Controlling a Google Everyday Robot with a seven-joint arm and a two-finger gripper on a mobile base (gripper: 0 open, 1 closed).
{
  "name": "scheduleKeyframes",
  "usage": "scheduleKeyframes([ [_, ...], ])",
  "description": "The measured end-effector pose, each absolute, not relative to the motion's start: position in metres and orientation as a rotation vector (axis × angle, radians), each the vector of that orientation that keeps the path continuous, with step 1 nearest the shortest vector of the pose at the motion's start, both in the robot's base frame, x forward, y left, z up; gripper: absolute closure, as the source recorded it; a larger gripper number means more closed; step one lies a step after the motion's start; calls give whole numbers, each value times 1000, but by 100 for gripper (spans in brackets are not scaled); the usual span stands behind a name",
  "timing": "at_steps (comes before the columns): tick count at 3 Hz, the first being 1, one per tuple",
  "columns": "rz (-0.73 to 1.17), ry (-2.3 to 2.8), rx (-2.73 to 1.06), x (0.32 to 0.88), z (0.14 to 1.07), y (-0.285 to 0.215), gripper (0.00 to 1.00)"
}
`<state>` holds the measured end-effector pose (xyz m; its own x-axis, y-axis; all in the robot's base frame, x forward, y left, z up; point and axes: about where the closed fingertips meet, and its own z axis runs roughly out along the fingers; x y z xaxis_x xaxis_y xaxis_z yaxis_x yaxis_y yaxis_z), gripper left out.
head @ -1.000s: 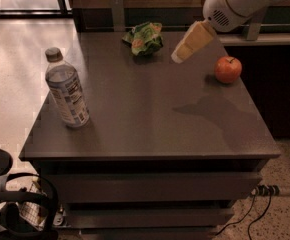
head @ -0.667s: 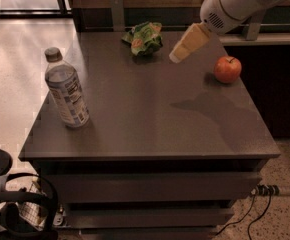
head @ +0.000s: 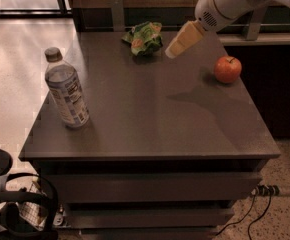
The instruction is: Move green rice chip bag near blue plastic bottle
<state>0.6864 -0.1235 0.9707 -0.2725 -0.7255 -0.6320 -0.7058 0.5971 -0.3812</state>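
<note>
Nothing can be read: the pale label on the blue plastic bottle [head: 69, 96], by the left edge of the worktop [head: 150, 129], carries only tiny dark marks. The orange-and-white print on the green rice chip bag [head: 144, 38], at the far edge, is illegible. The gripper [head: 172, 51], hanging just right of the bag, shows nothing legible.

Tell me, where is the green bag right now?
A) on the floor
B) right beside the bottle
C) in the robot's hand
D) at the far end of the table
D: the bag lies at the far end of the table, well apart from the bottle at the near left. The hand hovers just right of the bag, not on it.
</note>
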Motion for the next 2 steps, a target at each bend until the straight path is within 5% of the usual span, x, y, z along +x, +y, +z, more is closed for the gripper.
scheduleKeyframes([
  [2,93,1937,-1151,769,936,-85,0],
])
